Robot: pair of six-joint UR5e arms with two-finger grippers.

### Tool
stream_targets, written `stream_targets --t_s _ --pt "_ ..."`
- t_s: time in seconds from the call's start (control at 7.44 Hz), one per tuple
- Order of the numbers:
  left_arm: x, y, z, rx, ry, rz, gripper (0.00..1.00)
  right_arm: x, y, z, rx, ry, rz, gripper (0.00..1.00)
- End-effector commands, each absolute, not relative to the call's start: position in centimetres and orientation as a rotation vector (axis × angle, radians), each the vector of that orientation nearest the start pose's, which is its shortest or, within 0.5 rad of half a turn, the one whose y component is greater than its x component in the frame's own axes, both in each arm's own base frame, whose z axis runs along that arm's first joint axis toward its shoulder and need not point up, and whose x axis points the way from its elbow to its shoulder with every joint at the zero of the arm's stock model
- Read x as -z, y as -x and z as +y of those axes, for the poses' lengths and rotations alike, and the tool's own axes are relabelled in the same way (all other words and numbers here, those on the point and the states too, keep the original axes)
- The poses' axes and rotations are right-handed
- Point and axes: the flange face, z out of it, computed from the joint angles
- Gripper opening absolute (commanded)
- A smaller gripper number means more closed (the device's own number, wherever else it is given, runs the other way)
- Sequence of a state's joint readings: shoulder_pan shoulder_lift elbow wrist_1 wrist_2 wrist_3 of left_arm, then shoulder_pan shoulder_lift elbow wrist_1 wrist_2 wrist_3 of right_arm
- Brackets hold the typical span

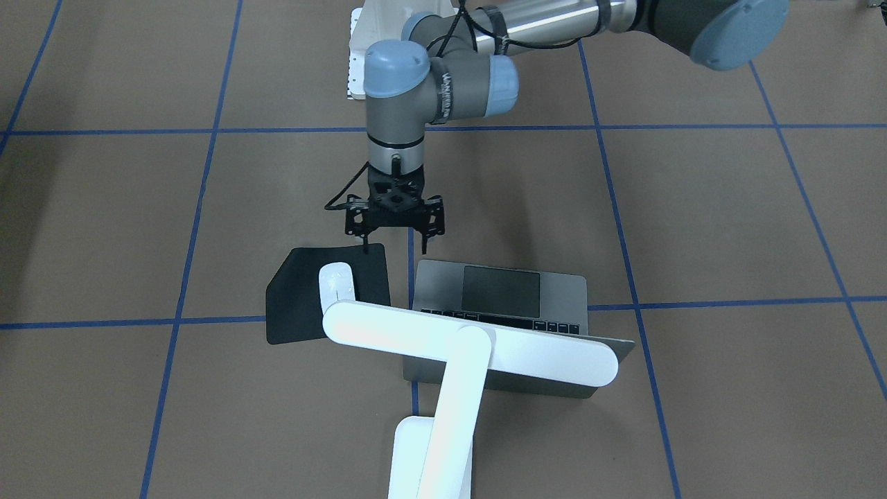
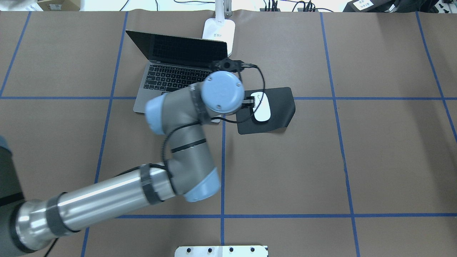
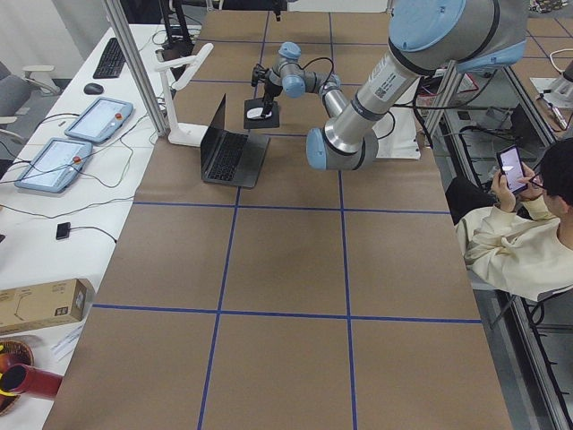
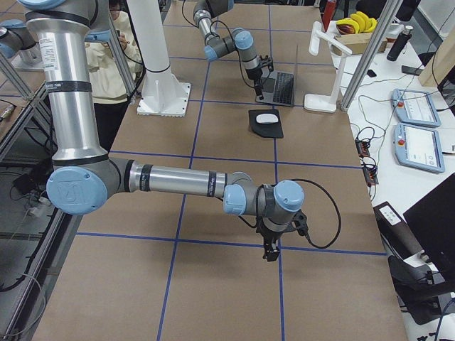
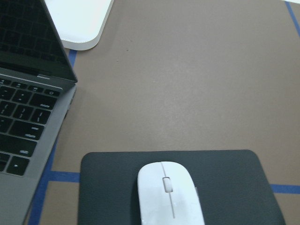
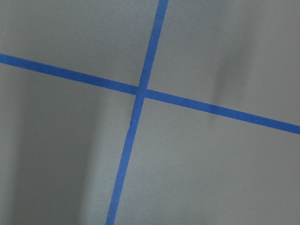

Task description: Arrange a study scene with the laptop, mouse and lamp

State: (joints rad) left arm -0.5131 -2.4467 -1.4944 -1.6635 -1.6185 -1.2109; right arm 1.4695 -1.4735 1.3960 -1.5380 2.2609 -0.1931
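Just past the left gripper's (image 1: 395,246) jaws, spread apart and empty, the mouse (image 1: 337,283) sat on a black mat (image 1: 294,305), laptop (image 1: 499,291) alongside, lamp (image 1: 471,346) beyond. The right gripper's (image 4: 272,250) jaws were open and empty too.

Grey laptop (image 2: 171,76) open; white mouse (image 2: 262,107) on mat (image 2: 282,103) beside it; lamp (image 1: 471,350) apparently upright behind.

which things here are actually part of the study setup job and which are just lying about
Job: laptop, mouse, black mat under the mouse, lamp.
Lying about: white pedestal, cardboard box, black keyboard.
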Motion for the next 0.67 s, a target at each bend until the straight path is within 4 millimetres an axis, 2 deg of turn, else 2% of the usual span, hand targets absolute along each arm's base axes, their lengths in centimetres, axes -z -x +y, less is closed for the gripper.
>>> stream_targets --t_s 0.0,0.13,0.27,0.54 --pt "-20.5 -48.6 -48.6 0.032 -0.259 0.746 0.99 -69.6 -1.6 -53.3 0.257 0.012 -0.695 1.0" --pt "-23.4 -45.7 -50.8 0.0 -0.255 0.713 0.99 -69.6 -1.6 -53.3 0.246 0.017 -0.696 1.0" --pt "-27.4 -42.3 -52.5 -0.031 -0.227 0.681 0.99 -69.6 -1.7 -53.3 0.236 0.017 -0.696 1.0" --pt "-34.0 -32.8 -56.5 -0.086 -0.181 0.661 0.99 -69.6 -2.2 -53.3 0.232 0.013 -0.687 1.0"
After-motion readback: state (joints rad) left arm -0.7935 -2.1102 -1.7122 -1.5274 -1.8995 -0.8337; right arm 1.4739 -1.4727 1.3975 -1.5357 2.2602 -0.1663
